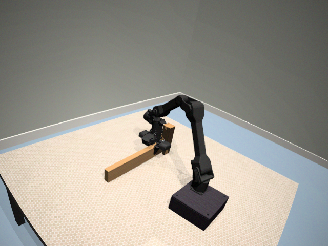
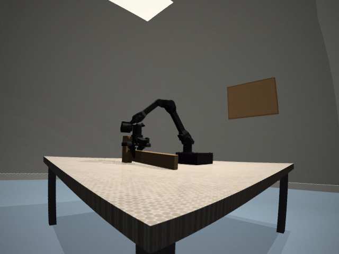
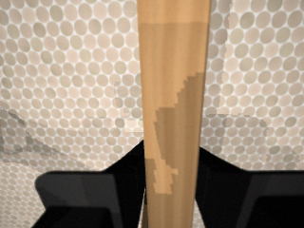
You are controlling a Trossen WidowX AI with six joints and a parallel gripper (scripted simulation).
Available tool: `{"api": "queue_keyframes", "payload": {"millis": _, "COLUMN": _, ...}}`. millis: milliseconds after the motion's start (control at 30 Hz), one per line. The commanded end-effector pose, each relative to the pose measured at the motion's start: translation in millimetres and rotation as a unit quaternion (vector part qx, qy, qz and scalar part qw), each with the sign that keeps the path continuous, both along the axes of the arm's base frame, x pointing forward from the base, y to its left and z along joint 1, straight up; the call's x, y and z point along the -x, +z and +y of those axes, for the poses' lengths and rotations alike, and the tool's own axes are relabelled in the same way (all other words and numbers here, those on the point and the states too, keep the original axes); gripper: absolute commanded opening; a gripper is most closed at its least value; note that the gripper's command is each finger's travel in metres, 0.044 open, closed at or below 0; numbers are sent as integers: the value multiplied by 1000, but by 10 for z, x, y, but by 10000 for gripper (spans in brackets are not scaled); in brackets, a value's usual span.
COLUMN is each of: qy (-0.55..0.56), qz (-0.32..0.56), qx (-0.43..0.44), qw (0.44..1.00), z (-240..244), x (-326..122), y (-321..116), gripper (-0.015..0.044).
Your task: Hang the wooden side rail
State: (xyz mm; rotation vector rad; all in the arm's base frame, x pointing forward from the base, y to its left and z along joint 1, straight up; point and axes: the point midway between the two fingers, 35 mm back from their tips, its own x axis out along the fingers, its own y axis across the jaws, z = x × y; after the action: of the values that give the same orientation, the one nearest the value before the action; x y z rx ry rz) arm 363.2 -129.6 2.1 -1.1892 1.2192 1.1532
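The long, light-brown wooden side rail (image 1: 130, 160) (image 2: 157, 159) (image 3: 175, 62), gripped by the black end effector (image 1: 157, 148) (image 2: 134, 153) (image 3: 164, 141) beside the upright brown wooden post (image 1: 168, 132) (image 2: 126, 155), probably wants slow, straight lowering, hooks aligned with the slot, before release.

Spreads wide as a dark-legged table (image 1: 79, 211) (image 2: 164, 191) (image 3: 57, 66), topped in pale beige-and-cream penny-round pattern, edged in dark stripes. Carries an upright wooden headboard post (image 1: 170, 131) (image 2: 126, 156), a dark wood-grained base block (image 1: 198, 205) (image 2: 204, 159), and the far end of the wooden side rail (image 1: 129, 161) (image 2: 158, 160) (image 3: 173, 57).
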Motion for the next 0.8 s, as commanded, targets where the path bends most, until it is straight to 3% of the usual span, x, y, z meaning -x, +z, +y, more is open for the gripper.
{"api": "queue_keyframes", "payload": {"millis": 0, "qy": -1, "qz": -2, "qx": 3, "qw": 1000, "z": -29, "x": 3, "y": 10, "gripper": 0}}
{"api": "queue_keyframes", "payload": {"millis": 767, "qy": -1, "qz": -2, "qx": 3, "qw": 1000, "z": -48, "x": -5, "y": 29, "gripper": 0}}
